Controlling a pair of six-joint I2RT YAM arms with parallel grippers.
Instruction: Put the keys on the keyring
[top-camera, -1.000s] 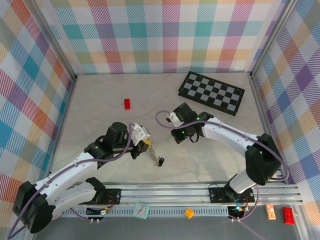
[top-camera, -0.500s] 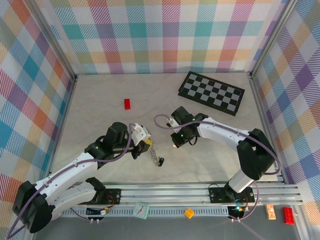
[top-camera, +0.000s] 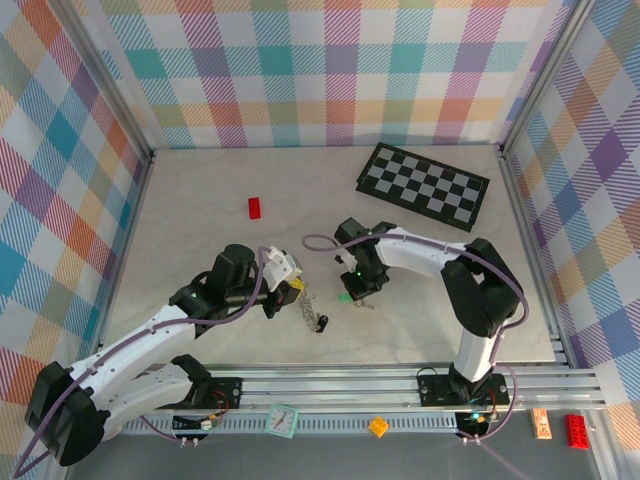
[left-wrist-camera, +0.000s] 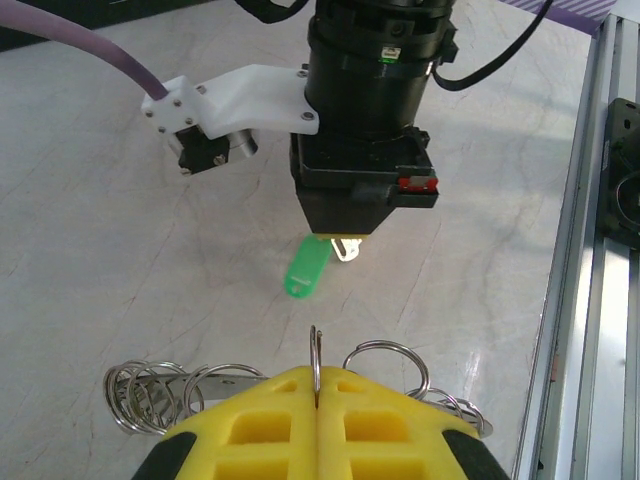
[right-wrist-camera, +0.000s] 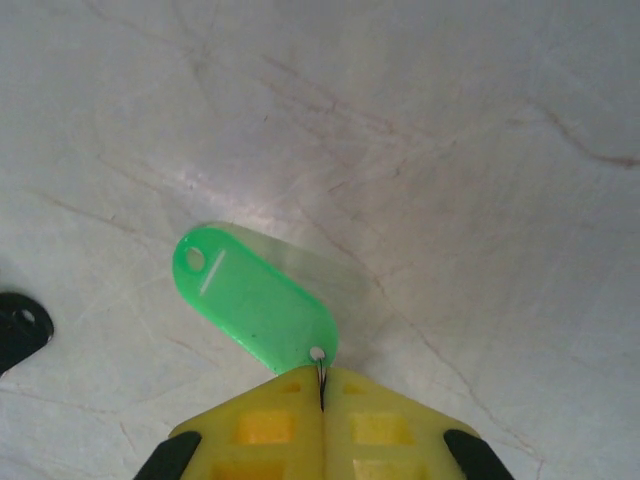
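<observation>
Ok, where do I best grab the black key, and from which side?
The black key sits at the loose end of the keyring, which is pinched in the left gripper. Likely take its plastic head from above, jaws across its short width, at the end away from the chain, which is unobstructed.

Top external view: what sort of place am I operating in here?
Probably a robot test cell rather than a home or workshop: colourful plaid panel walls enclose a pale marble-look tabletop, and a slotted aluminium rail runs along its near edge.
</observation>
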